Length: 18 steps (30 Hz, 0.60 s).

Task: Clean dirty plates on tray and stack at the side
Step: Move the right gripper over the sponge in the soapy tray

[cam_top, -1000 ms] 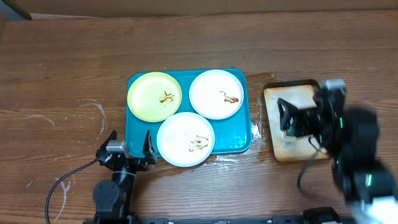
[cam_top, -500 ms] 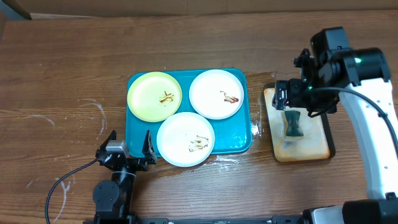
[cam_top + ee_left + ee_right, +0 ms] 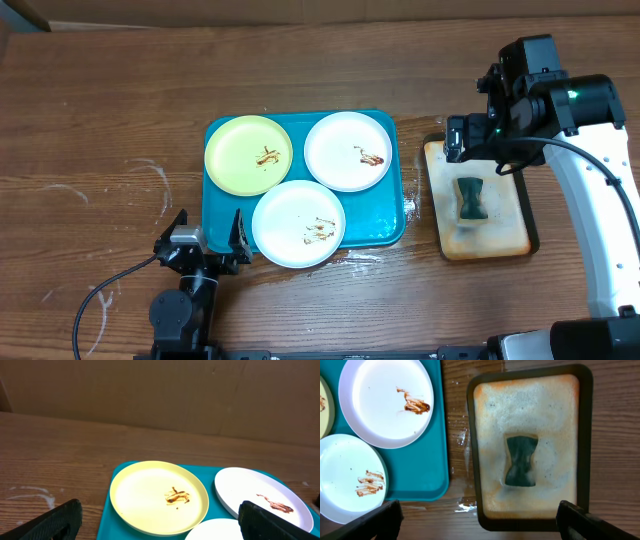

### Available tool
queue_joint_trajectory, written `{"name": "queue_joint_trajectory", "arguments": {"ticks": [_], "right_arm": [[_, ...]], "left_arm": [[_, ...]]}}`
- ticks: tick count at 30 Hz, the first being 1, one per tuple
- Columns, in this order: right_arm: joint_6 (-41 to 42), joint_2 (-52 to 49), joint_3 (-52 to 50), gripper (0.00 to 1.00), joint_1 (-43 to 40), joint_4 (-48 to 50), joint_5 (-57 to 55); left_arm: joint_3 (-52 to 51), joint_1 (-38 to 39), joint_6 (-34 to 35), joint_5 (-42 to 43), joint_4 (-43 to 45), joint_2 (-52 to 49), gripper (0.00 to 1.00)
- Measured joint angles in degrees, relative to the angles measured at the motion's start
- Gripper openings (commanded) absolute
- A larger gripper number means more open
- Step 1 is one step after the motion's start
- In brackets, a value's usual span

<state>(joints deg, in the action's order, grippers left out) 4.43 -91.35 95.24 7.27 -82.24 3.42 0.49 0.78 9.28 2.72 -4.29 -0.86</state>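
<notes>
— What has changed since a second ago?

— Only the right arm. It was a blur high over the small black-rimmed tan tray. It has since come down a little and drawn back toward that tray's far edge. The right arm's fingers are spread wide apart and hold nothing. The plates and the sponge have not moved.

— What is in the tan tray?

— One dark green hourglass-shaped sponge, lying flat near the middle on a stained surface.

— And where are the plates?

— All three lie flat in the large teal-blue rectangular plastic tray, which sits mid-way across the brown wooden desk, left of the tan tray. The pale yellow-green round plastic plate is at the far left. The far white round plastic plate is just beside it on the right. The near white round plastic plate sits in front, between the two, with its near edge overhanging the tray's rim. Each plate has a small brown smear near its centre.

— And the left arm?

— The left arm's fingers are apart and empty, well above the desk by the teal tray's near left corner. The desk shines wet along that tray's near right edge.
</notes>
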Motion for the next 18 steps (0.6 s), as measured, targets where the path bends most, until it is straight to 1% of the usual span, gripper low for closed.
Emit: {"name": "queue_joint_trajectory", "arguments": {"ticks": [5,8,10,12,18], "right_arm": [[0.52,0.0,-0.79,1.0,-0.02,-3.32,-1.03],[3.1,0.0,-5.33,1.0,-0.07,-2.6,-2.97],[5.42,0.0,-10.73,1.0,-0.15,0.09,-4.2],[7.48,-0.09,-18.03,1.0,-0.17,5.51,-5.01],[9.77,-0.33,-33.0,1.0,-0.2,17.29,-3.98]], "left_arm": [[0.0,0.0,0.0,0.0,0.02,0.0,0.99],[0.0,0.0,0.0,0.02,0.02,0.0,1.0],[0.0,0.0,0.0,0.0,0.0,0.0,1.0],[0.0,0.0,0.02,0.0,0.02,0.0,1.0],[0.0,0.0,0.0,0.0,0.02,0.0,1.0]]}}
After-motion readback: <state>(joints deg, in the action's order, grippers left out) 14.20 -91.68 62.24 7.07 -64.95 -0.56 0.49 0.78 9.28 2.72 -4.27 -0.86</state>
